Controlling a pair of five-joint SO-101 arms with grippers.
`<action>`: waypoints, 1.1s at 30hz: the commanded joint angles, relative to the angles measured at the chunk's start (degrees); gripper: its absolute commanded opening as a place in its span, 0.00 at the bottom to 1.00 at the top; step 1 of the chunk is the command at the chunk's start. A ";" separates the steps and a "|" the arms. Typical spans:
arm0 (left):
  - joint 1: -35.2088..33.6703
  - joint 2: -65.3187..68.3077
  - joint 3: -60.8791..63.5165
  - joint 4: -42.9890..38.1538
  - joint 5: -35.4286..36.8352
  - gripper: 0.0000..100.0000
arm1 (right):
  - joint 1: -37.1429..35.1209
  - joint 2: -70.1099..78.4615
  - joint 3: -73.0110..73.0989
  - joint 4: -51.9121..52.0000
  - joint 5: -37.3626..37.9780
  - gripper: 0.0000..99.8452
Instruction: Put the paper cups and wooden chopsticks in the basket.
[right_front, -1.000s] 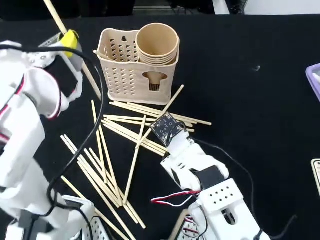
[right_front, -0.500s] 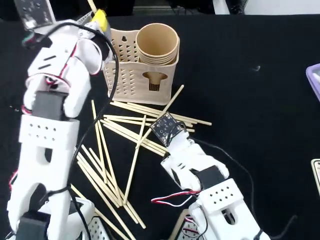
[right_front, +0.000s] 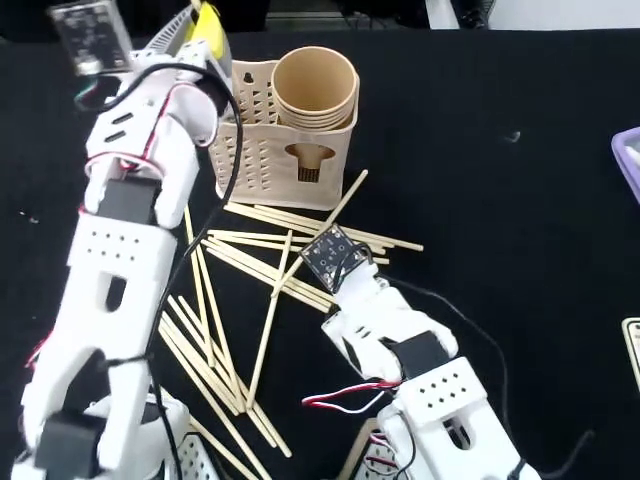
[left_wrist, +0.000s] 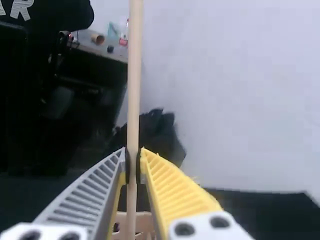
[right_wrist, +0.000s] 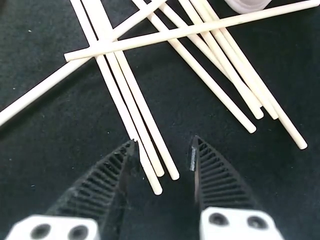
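Wooden chopsticks (right_front: 262, 262) lie loose and crossed on the black table (right_front: 500, 250), fanned out from the near edge up toward the basket. The right arm (right_front: 400, 350) stretches low over this pile from the near side. Its right gripper (right_wrist: 162, 150) points down at the cloth with its fingers spread, and the ends of three sticks lie in the gap between the tips. I cannot tell whether the tips touch the sticks.

Beyond the pile stands the beige basket (right_front: 262, 160), upright, with the stacked paper cups (right_front: 315, 85) nested in its right compartment. The left arm (right_front: 130, 220) reaches up along the left side of the table. The left gripper (left_wrist: 133, 162), raised beside the basket's far left corner, pinches one chopstick (left_wrist: 134, 75) between its grey and yellow fingers, and the stick runs straight out past the tips.
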 joint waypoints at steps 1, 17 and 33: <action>0.75 2.73 -0.31 -1.41 -5.71 0.03 | -0.53 -1.27 -0.22 -0.97 0.62 0.17; 0.13 3.60 -4.00 13.19 -6.15 0.16 | -0.53 -1.27 -0.22 -0.97 0.62 0.17; -21.32 -10.81 -6.73 65.49 -6.68 0.16 | -0.97 -1.27 -12.53 12.40 0.53 0.17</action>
